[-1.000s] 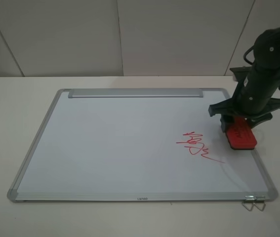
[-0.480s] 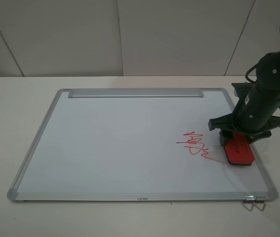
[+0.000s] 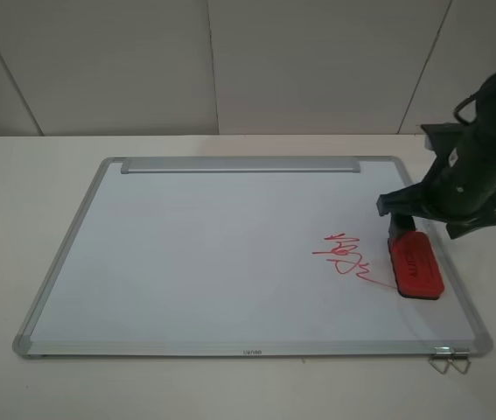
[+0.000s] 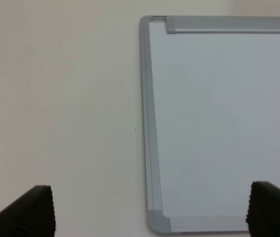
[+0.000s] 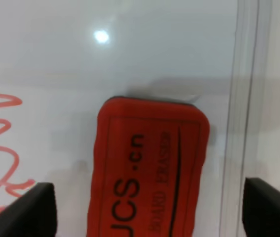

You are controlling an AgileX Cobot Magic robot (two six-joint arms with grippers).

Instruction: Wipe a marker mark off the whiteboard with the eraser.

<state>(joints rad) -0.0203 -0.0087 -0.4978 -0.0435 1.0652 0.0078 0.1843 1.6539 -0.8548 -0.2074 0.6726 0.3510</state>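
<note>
The whiteboard (image 3: 221, 254) lies flat on the table. The red eraser (image 3: 415, 267) rests on its right part, close to the frame, lettering up. Its near end touches the tail of a loopy red scribble (image 3: 345, 255). No other marker mark shows anywhere on the board. My right gripper (image 3: 444, 214) hovers just above and behind the eraser. In the right wrist view the eraser (image 5: 149, 168) sits between the wide-apart fingertips (image 5: 23, 210) without touching them. My left gripper (image 4: 149, 212) is open over the board's corner (image 4: 154, 219), holding nothing.
A silver tray bar (image 3: 239, 164) runs along the board's far edge. A metal binder clip (image 3: 449, 360) sticks out at the near right corner. White table (image 4: 60, 108) surrounds the board, with a wall behind.
The right gripper carried the eraser down and nearer along the board's right side, set it on the surface and let go. It has since pulled back to the right.
</note>
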